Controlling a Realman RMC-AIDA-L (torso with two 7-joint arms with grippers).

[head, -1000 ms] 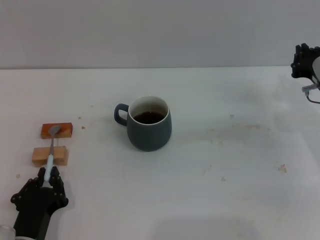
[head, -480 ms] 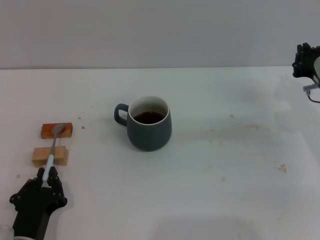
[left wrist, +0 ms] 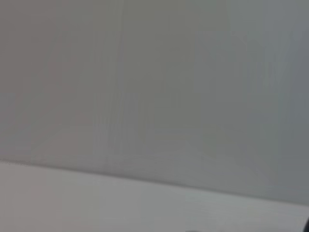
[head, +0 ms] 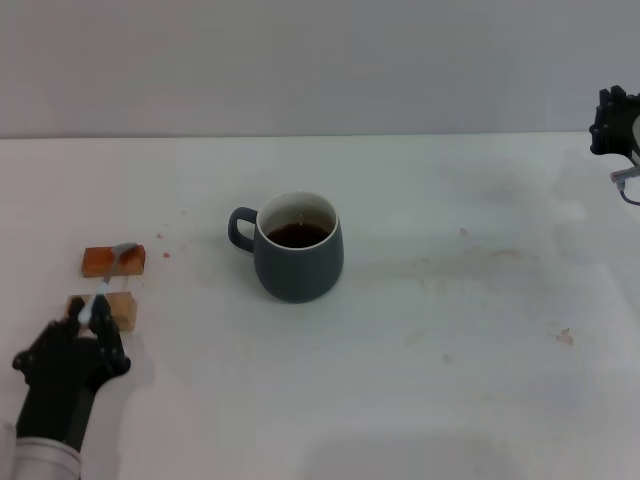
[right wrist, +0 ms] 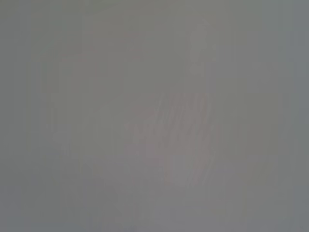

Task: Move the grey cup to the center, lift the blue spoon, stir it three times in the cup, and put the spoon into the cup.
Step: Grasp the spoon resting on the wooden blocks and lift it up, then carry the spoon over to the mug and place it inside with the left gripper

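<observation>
The grey cup (head: 298,252) stands near the table's middle, its handle pointing left and dark liquid inside. At the front left, my left gripper (head: 88,325) is shut on the light blue handle of the blue spoon (head: 108,280). The spoon slants away from the gripper, and its silver bowl is over the farther wooden block (head: 100,262). My right gripper (head: 612,120) hangs parked at the far right edge, well away from the cup. Neither wrist view shows any task object, only plain grey wall and, in the left one, a strip of white table.
Two small wooden blocks sit at the front left; the nearer one (head: 118,308) is partly covered by my left gripper. Small crumbs and faint stains (head: 480,262) dot the white table (head: 450,400) to the right of the cup.
My left gripper has risen a little with the spoon handle in it. The spoon now slants more to the right, and its bowl looks raised over the far block.
</observation>
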